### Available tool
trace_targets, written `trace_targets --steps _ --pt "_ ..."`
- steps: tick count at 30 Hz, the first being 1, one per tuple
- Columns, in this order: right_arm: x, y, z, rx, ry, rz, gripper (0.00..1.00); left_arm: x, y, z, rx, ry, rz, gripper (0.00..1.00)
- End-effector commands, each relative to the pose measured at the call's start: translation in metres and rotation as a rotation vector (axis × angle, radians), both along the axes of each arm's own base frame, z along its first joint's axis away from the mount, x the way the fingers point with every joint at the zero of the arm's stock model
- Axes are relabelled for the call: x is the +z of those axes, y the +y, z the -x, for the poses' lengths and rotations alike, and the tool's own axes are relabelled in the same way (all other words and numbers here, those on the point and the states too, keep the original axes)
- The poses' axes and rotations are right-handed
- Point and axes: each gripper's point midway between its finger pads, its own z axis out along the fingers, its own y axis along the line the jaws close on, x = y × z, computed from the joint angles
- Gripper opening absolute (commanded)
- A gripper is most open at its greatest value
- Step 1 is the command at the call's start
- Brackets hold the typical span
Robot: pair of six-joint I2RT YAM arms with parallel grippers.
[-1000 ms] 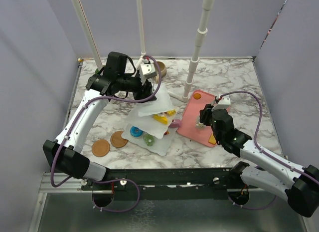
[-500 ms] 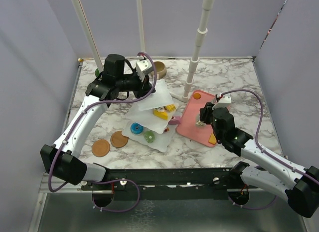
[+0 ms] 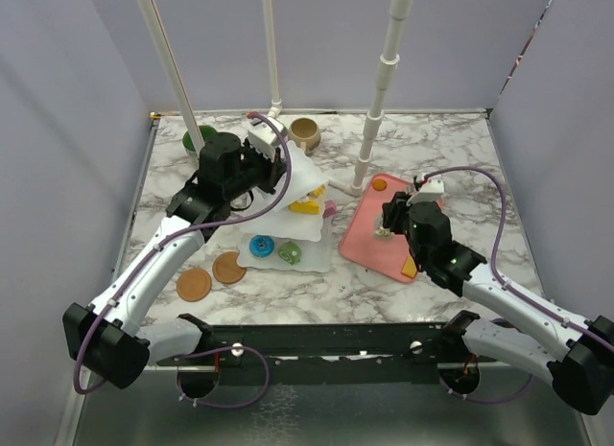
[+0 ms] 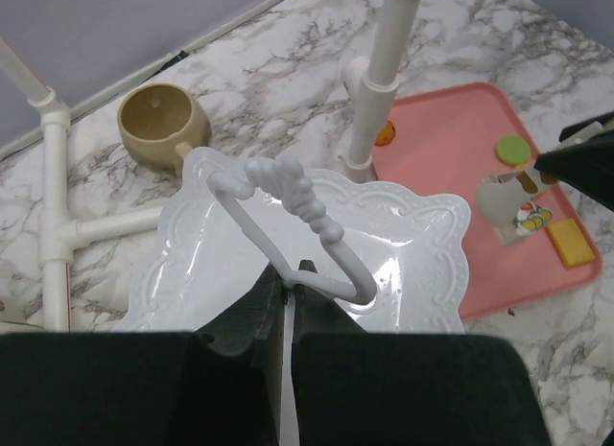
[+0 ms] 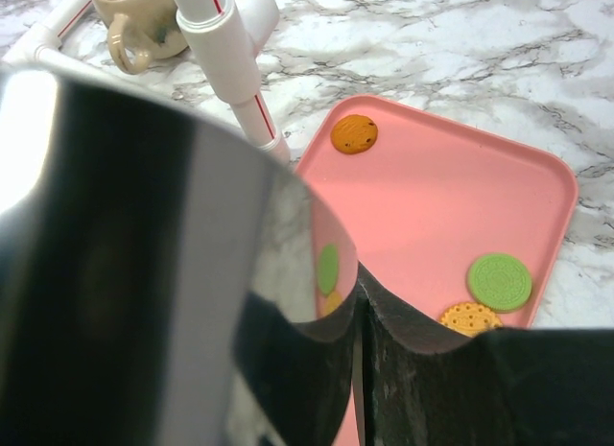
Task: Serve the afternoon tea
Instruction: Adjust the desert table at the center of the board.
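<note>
Marble table (image 3: 451, 149), near side: the right gripper (image 3: 389, 223) grasps the metal tongs (image 5: 144, 225) above the pink tray (image 5: 451, 206). Further back, the left gripper (image 4: 288, 285) is clenched on the loop handle (image 4: 288, 201) of the three-tier stand (image 4: 422, 235), which sits directly below it. The tan mug (image 3: 305, 131) is behind.

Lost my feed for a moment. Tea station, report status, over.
Left gripper shut on three-tier stand's loop handle. Right gripper shut on metal tongs over pink tray. Pastries on lower tiers. White post close beside stand.
</note>
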Motion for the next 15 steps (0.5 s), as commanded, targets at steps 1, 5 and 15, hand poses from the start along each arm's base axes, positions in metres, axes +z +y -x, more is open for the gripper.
trace_targets --steps 1,5,15 --pt "0.023 0.011 -0.006 0.031 -0.049 -0.029 0.12 0.048 0.006 -0.025 0.239 -0.126 0.148 0.02" --pt "0.028 0.013 -0.006 0.042 -0.057 -0.033 0.11 0.047 0.003 -0.033 0.352 -0.111 0.167 0.01" --pt "0.054 0.024 -0.001 0.123 -0.106 -0.072 0.11 0.067 0.003 -0.030 0.501 -0.107 0.245 0.00"
